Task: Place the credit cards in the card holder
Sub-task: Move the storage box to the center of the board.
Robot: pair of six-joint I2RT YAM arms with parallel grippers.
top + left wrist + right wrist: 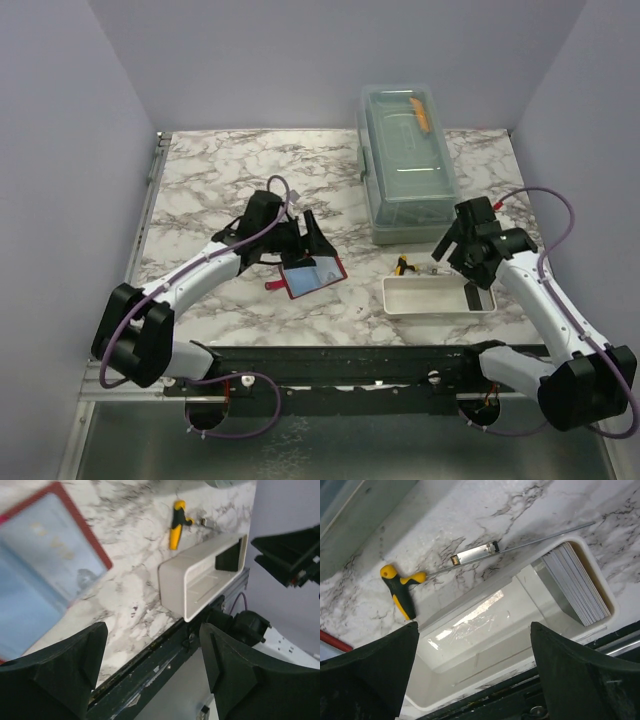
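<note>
- The card holder point(312, 277) lies open near the bench's front edge, left of centre, with its blue inside facing up.
- The left gripper point(316, 244) hangs just behind it, jaws spread and empty.
- The credit cards point(575, 582) stand stacked at the right end of the white tray point(470, 625), by the front edge.
- The right gripper point(475, 680) hovers over that tray, jaws parted and holding nothing.
- You appear to be at the card pickup. Next, lower onto the stack and pinch a single card.
</note>
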